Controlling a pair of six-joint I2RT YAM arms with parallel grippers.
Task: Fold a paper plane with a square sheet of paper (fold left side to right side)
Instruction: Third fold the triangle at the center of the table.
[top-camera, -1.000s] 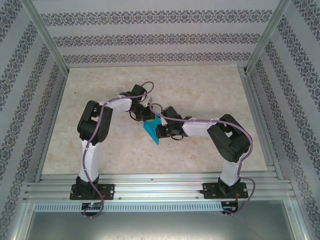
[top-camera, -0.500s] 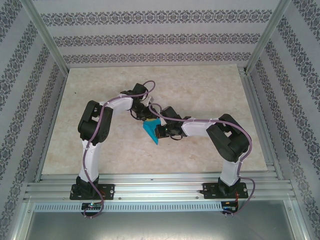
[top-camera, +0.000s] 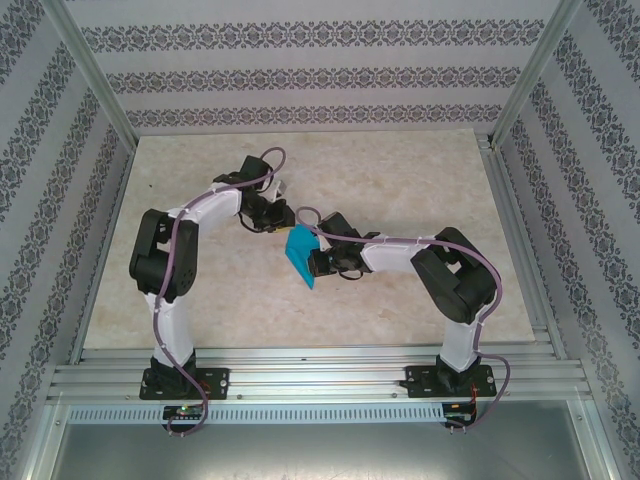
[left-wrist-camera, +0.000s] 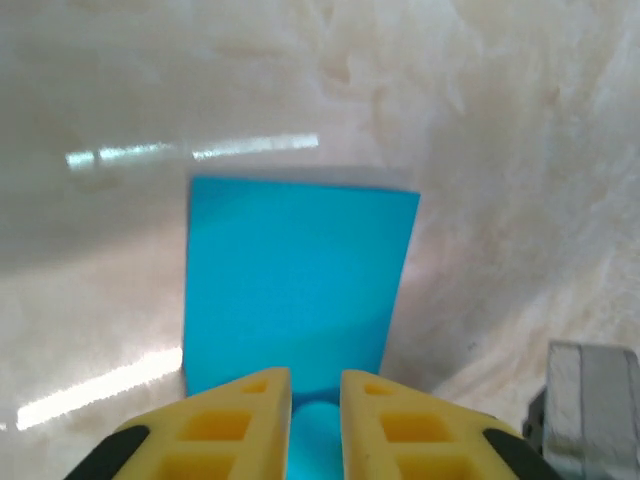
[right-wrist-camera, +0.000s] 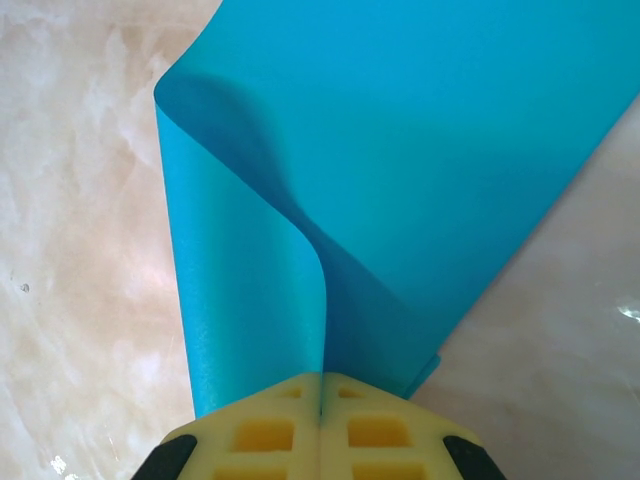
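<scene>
R gripper (right-wrist-camera: 321, 385) clamped on folded blue sheet (right-wrist-camera: 430, 140) fanning out ahead, L gripper (left-wrist-camera: 316, 385) fingers narrowly apart, sheet just ahead

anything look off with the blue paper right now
Yes. The square sheet of paper, pinched in the shut right hand, is doubled over but not pressed flat. Near the hand the upper layer bows up in a loose curl instead of a sharp crease. No tear shows.

Matt cyan paper (right-wrist-camera: 400, 150) on glossy marbled tabletop (top-camera: 400, 170).
</scene>
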